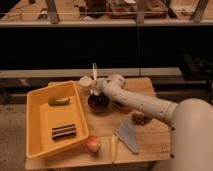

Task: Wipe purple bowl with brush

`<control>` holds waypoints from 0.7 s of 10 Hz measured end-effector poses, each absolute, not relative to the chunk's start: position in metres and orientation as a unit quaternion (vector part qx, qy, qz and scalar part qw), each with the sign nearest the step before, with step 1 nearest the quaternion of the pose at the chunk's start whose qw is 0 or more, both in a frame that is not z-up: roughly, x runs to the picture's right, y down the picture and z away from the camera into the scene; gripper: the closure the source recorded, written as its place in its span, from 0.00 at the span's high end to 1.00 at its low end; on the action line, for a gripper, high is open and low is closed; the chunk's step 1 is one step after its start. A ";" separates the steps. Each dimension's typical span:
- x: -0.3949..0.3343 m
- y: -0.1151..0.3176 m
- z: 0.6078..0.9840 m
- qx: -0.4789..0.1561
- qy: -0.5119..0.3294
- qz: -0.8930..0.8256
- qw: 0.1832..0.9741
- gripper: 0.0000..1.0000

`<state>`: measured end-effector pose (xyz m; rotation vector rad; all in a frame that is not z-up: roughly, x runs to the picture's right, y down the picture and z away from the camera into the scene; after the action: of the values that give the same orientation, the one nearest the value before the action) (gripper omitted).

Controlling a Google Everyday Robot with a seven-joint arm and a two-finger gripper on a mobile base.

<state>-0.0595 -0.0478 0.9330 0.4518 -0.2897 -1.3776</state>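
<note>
Wooden table (102, 125) is occupied by the purple bowl (98, 102), set just below the gripper (98, 86), which is closed on the upright brush (94, 70). Wiping is judged barely begun. A cream cup (86, 81) is seen just beside the gripper.

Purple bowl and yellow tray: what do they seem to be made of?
The purple bowl: perhaps glazed ceramic or hard plastic; the dark, smooth surface leaves it open. The yellow tray: likely plastic, judging by its uniform bright colour and thin moulded walls. The gripper, just above the bowl's rim, holds the brush upright.
</note>
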 end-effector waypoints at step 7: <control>-0.061 -0.013 0.892 0.203 -0.119 -0.630 0.740 0.00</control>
<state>-0.0606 -0.0134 0.8920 0.4456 -0.2621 -1.3816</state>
